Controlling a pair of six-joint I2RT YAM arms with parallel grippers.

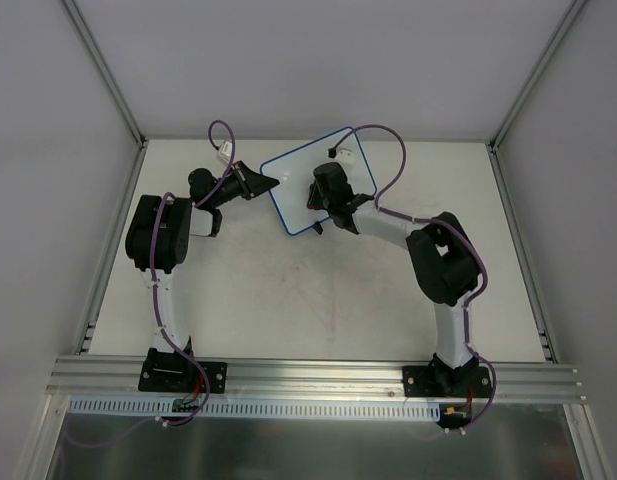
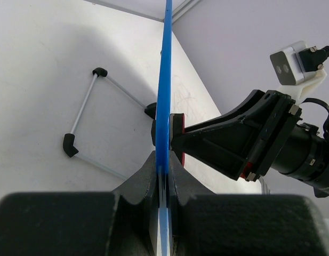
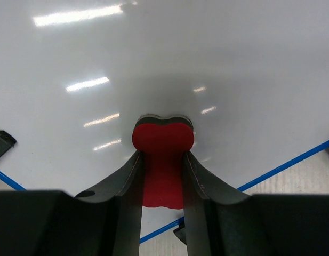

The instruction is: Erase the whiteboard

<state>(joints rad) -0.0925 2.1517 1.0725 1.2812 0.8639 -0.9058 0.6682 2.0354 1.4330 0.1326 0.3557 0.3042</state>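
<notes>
Over the white, walled table (image 1: 318,310), left claw (image 2: 163,166) clamps the whiteboard (image 1: 298,195), right claw (image 3: 163,160) grips the red eraser (image 3: 163,138).

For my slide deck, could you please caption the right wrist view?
Right gripper, shut on the red eraser, holds it against the glossy white face of the blue-rimmed whiteboard.

Close up from the right wrist, the lower part of the red eraser (image 3: 163,140) is tucked between the fingers of the right claw (image 3: 162,156). The whiteboard (image 3: 207,64) runs off the picture at the top and both sides. From above, that claw covers the eraser, and any pen marks are too small to make out. The left wrist camera sees the board only as a thin blue edge. Its white face is turned away, and its top is cut off.
</notes>
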